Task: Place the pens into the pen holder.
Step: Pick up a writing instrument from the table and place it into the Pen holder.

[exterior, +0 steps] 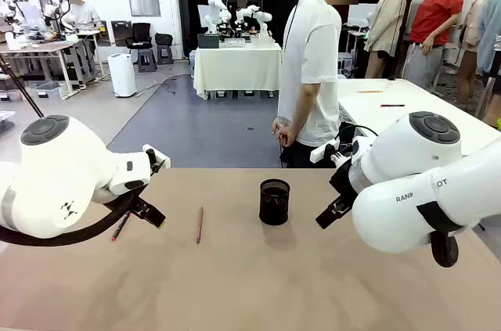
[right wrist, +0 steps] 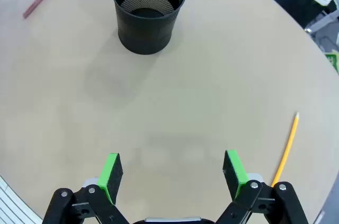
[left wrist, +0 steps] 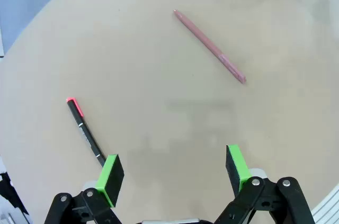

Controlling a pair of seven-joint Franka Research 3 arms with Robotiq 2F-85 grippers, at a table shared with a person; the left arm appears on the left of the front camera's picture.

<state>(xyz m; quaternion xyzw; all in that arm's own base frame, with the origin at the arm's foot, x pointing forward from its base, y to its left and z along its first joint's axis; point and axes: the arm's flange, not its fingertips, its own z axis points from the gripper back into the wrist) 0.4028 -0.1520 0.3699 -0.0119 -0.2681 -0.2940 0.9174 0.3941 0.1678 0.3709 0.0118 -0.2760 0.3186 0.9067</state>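
One tan table (exterior: 250, 292), mesh pen holder (exterior: 274, 202), grey floor (exterior: 196, 124)

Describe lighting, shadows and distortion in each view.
Front view: even, soft light; pen holder casts a faint shadow toward the camera. Left wrist view: wide-angle bends the table edge; reddish-brown pen sharp. Right wrist view: same bending, soft shadow beside the pen holder.

Pens on the tan table (exterior: 235, 284): 3.
- 1 dark pen with pink end (left wrist: 85, 130), lower left of the left wrist frame
- 1 reddish-brown pen (left wrist: 210, 46), upper middle of the same frame
- 1 yellow-orange pencil (right wrist: 286, 147), lower right of the right wrist frame

Pen holder (right wrist: 149, 9): 1, black mesh.
Grippers: 2, the left gripper (left wrist: 174, 168) and the right gripper (right wrist: 172, 167).
Person (exterior: 311, 73) at the table: 1.
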